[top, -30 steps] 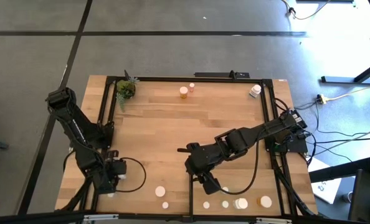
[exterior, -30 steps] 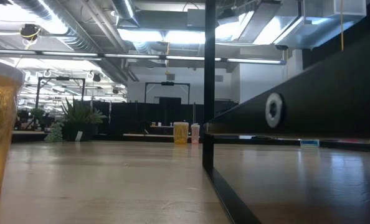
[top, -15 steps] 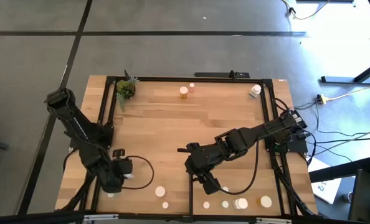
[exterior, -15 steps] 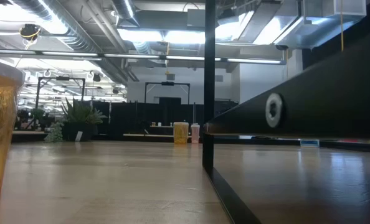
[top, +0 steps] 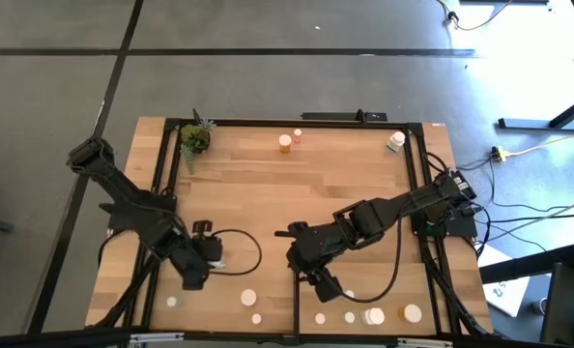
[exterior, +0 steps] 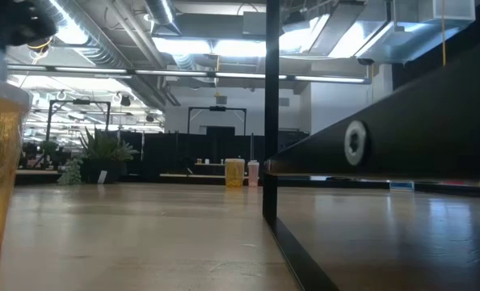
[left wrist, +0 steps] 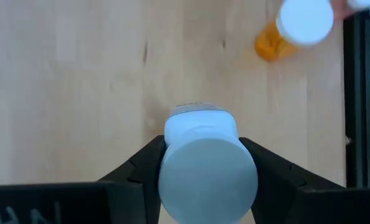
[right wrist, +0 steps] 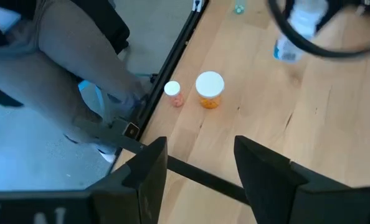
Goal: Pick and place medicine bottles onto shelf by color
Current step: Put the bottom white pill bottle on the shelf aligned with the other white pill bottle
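the left gripper's (left wrist: 207, 180) fingers (left wrist: 141, 165) are pinching a white bottle (left wrist: 203, 162) above the table's near-left part; the right gripper (right wrist: 200, 168), fingers spread and empty, is hovering by the shelf (top: 364, 290). the round bottle could be slipping or tilting in transit.

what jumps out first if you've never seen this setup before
First, the left tool clamped on a white bottle, over the near left part of the wooden table. Next, the right tool, open and empty, near the table's middle by a thin black strip. Then the loose bottles: a row along the near edge and three, one of them orange, at the far edge beside a small plant.
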